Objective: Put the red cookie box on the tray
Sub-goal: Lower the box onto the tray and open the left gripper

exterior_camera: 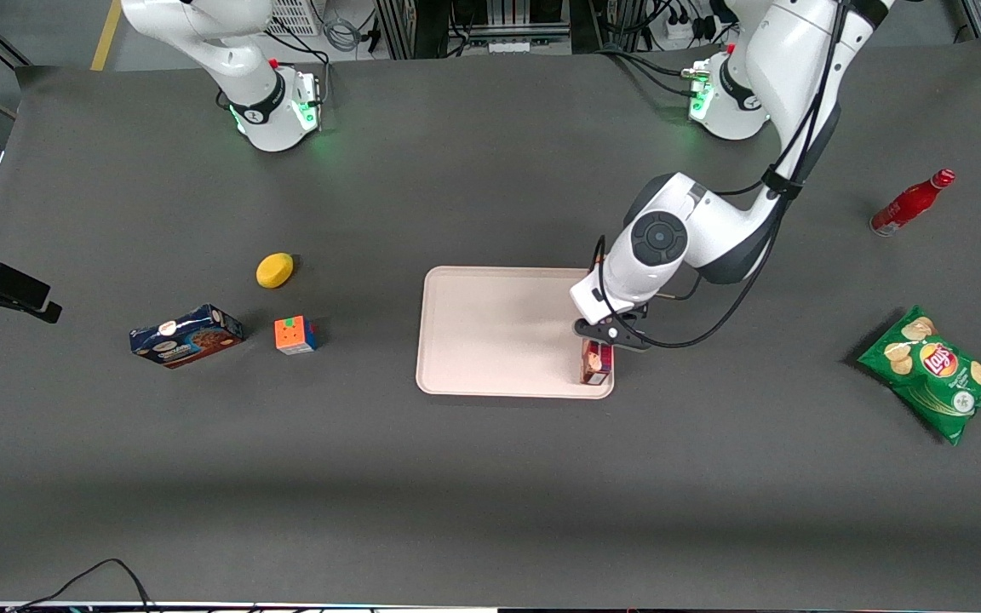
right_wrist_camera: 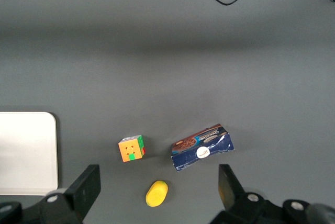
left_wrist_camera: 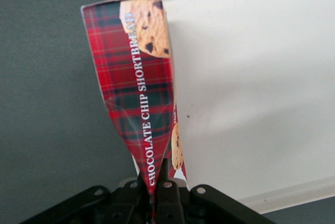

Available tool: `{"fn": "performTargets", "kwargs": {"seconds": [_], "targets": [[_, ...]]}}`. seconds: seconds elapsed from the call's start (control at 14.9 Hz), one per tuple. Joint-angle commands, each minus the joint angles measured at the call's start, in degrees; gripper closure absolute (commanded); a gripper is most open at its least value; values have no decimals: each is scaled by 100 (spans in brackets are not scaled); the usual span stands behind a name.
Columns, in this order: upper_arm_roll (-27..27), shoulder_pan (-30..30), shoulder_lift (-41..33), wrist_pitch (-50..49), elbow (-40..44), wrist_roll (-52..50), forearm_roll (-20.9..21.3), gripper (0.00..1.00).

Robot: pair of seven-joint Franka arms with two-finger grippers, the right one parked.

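Observation:
My left gripper (exterior_camera: 611, 335) is shut on one end of the red cookie box (exterior_camera: 596, 363), a long narrow red tartan box with cookie pictures. The box hangs lengthwise below the gripper (left_wrist_camera: 158, 185), over the corner of the tray (exterior_camera: 490, 332) that is nearest the front camera at the working arm's end. In the left wrist view the red cookie box (left_wrist_camera: 137, 85) lies along the tray's rim, partly over the pale tray (left_wrist_camera: 251, 77) and partly over the dark table. I cannot tell whether its lower end touches the tray.
Toward the parked arm's end lie a dark blue cookie box (exterior_camera: 186, 335), a colour cube (exterior_camera: 295, 335) and a yellow rounded object (exterior_camera: 274, 270). Toward the working arm's end are a red bottle (exterior_camera: 911, 203) and a green chips bag (exterior_camera: 933, 371).

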Motion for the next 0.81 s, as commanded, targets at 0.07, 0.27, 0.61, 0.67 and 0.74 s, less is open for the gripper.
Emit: {"fn": "performTargets", "kwargs": {"seconds": [0.07, 0.27, 0.61, 0.67, 0.74], "targets": [[203, -286, 185, -145, 268, -452, 91, 100], [203, -295, 255, -145, 339, -497, 100, 100], [238, -356, 396, -154, 488, -541, 38, 100], [247, -382, 440, -145, 514, -567, 38, 100], [247, -409, 466, -145, 523, -568, 38, 96]]}}
